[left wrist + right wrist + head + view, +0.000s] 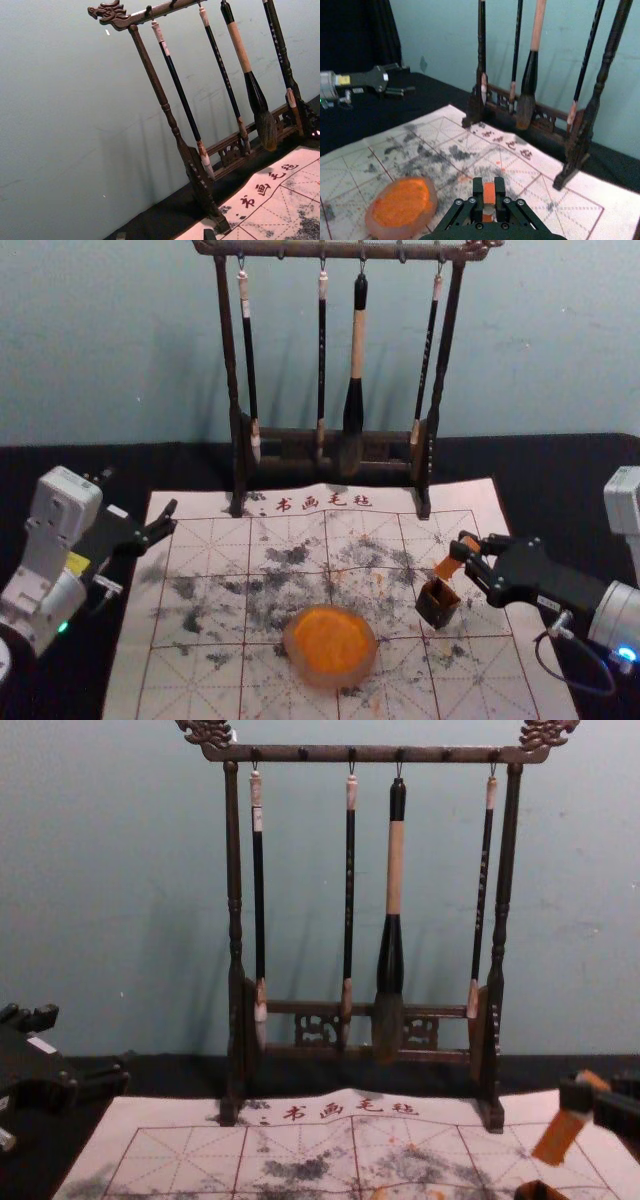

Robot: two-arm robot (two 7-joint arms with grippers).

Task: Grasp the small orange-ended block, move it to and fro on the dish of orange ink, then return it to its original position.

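Right hand (468,554): at work over the right side of the mat, closed on the small orange-ended rectangular block (449,566); one finger on each side, no gap seen at the grip; block held aslant, its lower orange end reaching out to the left of the fingers and down, its upper end showing above them.

Below the hand and slightly to its left: small, dark brown, square open-topped pot (438,606), orange on its rim; the block's lower end is near the pot's opening, with a gap between them in the chest view.

Left of the hand and nearer the robot: rounded, pale translucent dish (328,676) of bright orange ink (330,636); the block is apart from it.

Beneath all these: white mat (200,680) with red grid lines, grey-black smudges and orange specks, red characters along its far edge; it lies on the black-covered bench (540,470).

Beyond the hand, leftward: dark carved wooden stand (229,360), upright at the mat's far edge; four brushes (356,360) hang from it, one much thicker, with a pale wooden band; pale blue-green wall (100,360) behind.

Well apart to the left: left hand (172,520), idle by the mat's left edge; fingers parted, nothing between them.
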